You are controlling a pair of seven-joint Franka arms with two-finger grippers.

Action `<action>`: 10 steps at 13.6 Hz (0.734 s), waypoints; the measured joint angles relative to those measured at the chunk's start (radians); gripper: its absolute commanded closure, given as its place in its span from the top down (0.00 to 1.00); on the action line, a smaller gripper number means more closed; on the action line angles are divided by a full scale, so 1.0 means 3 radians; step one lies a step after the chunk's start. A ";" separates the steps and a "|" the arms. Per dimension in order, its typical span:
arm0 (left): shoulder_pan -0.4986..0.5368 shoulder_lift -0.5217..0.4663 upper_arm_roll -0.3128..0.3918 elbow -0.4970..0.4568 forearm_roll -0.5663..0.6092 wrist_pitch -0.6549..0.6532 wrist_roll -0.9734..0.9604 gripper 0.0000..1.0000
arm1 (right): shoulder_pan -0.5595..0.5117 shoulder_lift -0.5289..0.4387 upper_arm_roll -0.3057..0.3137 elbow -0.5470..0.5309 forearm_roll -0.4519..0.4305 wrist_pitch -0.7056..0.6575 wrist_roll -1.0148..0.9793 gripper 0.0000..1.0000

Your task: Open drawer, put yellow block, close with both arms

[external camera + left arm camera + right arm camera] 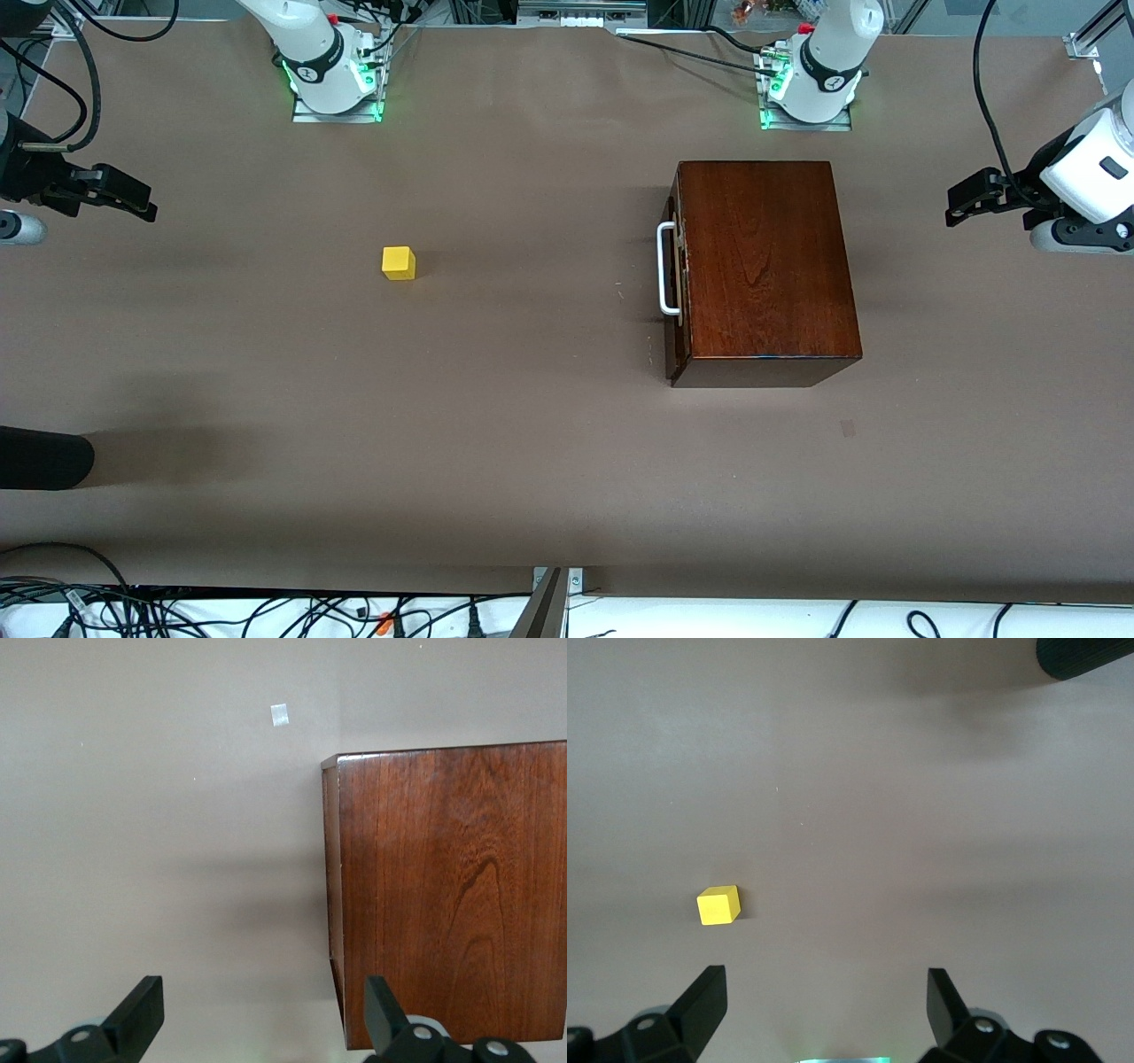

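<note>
Waiting: both pincers, released.
Left pincer (261, 1014): over tabletop (532, 443) beside the shut drawer (678, 270).
Right pincer (824, 1010): yellow block (718, 905) nearby.

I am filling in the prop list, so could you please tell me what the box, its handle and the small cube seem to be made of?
Wooden box: glossy reddish-brown varnished wood, with visible grain. Handle: white bar, metal or plastic; unclear. Yellow block: plain matte faces, probably painted wood or plastic.
</note>
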 measured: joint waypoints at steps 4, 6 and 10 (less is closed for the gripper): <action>0.0000 0.0000 0.0000 0.0000 0.0000 -0.0035 0.0000 1.00 | 0.0000 0.0000 0.0000 0.0000 0.0000 0.0000 0.0000 1.00; 0.0000 0.0000 -0.0001 0.0000 0.0000 -0.0038 0.0000 1.00 | 0.0000 0.0000 0.0000 0.0000 0.0000 0.0000 0.0000 1.00; -0.0023 0.0002 -0.0026 0.0000 -0.0012 -0.0066 0.0000 1.00 | 0.0000 0.0000 0.0000 0.0000 0.0000 0.0000 0.0000 1.00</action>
